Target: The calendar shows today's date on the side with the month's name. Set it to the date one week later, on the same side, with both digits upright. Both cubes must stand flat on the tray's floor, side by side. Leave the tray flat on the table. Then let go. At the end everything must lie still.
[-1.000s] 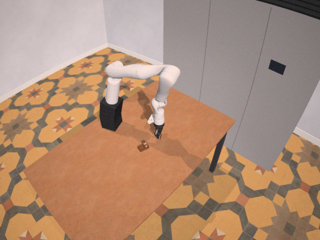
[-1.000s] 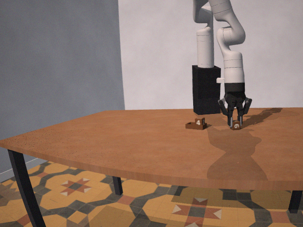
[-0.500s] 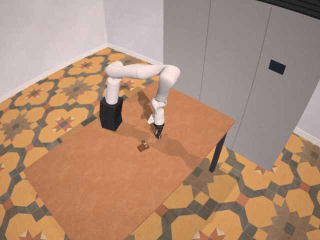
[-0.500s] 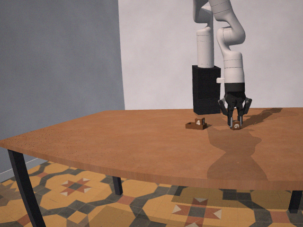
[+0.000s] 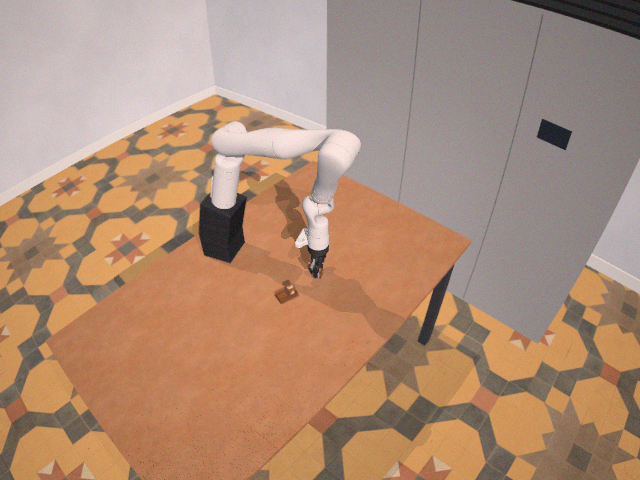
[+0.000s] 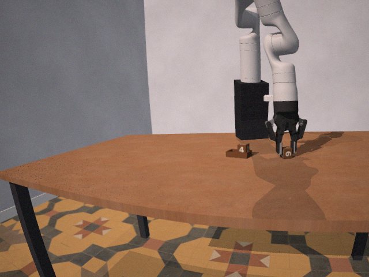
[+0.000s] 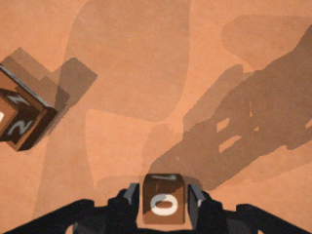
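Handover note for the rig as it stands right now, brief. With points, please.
Gripper (image 5: 316, 272) (image 6: 287, 148) (image 7: 163, 196): open, fingers either side of a brown digit cube (image 6: 287, 153) (image 7: 164, 212), not gripping it.
Loose cube: on the table, 0 up; the digit facing the exterior camera lies on its side.
Brown open tray (image 5: 283, 298) (image 6: 235, 154) (image 7: 43, 128): on the table, holding the other brown digit cube (image 5: 289, 287) (image 6: 243, 148) (image 7: 10, 114), 4 facing the exterior camera.
Done: one cube out, released.
Left: get the right digits upright, loose cube into tray, both flat side by side, back off.
Month's name: not readable.
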`<act>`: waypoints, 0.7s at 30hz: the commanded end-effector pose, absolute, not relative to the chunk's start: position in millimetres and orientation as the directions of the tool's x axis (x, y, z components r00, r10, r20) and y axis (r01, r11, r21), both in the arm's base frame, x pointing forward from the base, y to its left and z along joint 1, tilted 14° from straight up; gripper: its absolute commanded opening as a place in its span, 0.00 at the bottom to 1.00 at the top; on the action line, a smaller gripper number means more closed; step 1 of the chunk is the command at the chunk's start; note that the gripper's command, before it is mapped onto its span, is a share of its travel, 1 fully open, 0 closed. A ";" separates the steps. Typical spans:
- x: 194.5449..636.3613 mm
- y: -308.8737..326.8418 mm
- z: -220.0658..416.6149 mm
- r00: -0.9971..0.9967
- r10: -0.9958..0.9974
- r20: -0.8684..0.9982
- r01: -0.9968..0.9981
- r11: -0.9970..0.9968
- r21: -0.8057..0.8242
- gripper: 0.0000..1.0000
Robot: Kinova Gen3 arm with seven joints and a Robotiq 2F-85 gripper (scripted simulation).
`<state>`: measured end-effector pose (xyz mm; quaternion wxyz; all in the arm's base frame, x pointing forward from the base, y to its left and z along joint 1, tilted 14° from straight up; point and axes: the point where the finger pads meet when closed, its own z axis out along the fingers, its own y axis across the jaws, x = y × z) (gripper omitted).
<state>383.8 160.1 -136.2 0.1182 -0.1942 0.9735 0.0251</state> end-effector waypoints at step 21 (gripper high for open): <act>381.5 159.1 -124.1 -0.896 -0.372 -0.241 -0.384 0.923 0.003 0.46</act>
